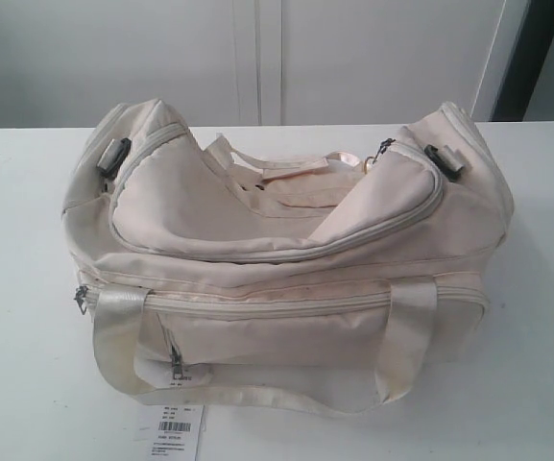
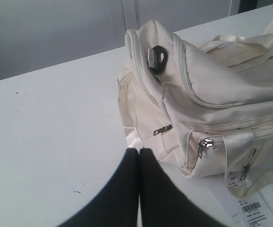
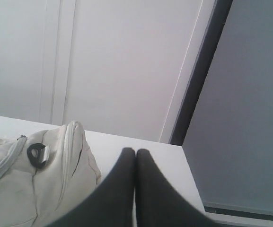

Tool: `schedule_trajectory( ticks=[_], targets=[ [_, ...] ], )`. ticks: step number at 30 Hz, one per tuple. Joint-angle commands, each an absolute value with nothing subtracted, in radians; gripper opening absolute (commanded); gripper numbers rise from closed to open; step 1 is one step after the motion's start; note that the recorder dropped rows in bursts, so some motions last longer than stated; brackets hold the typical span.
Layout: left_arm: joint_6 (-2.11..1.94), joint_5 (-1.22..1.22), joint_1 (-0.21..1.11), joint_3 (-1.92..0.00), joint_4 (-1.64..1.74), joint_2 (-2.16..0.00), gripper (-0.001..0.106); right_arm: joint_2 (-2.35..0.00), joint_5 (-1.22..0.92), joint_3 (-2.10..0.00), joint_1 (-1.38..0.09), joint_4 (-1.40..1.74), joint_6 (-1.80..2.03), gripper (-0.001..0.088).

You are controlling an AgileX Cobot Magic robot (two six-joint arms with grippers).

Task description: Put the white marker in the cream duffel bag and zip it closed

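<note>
The cream duffel bag (image 1: 286,259) lies in the middle of the white table (image 1: 27,384), its curved top zipper (image 1: 286,252) drawn shut along the flap. In the left wrist view the bag (image 2: 207,94) is close ahead of my left gripper (image 2: 139,152), whose dark fingers are pressed together with nothing between them. My right gripper (image 3: 136,152) is likewise shut and empty, beside one end of the bag (image 3: 32,189). Neither gripper appears in the exterior view. The white marker is out of view.
A white barcode tag (image 1: 176,430) hangs off the bag's front onto the table near its front edge. White cabinet doors (image 1: 257,58) stand behind the table. A dark vertical strip (image 3: 200,75) runs beside a grey panel past the table's corner.
</note>
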State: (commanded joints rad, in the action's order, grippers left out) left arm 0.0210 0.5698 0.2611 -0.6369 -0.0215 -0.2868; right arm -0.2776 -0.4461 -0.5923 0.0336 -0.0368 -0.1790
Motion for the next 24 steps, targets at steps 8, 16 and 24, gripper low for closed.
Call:
schedule_trajectory(
  ticks=[8, 16, 24],
  targets=[
    [0.023, 0.568, 0.261, -0.632, -0.022, -0.287, 0.0, -0.278, -0.446, -0.592, 0.034, -0.037, -0.179, 0.0],
    [0.023, 0.34, 0.261, -0.5, -0.026, -0.231, 0.0, -0.278, -0.446, -0.592, 0.034, -0.037, -0.179, 0.0],
    [0.023, 0.275, 0.261, -0.31, -0.028, -0.108, 0.0, -0.278, -0.446, -0.592, 0.034, -0.037, -0.179, 0.0]
  ],
)
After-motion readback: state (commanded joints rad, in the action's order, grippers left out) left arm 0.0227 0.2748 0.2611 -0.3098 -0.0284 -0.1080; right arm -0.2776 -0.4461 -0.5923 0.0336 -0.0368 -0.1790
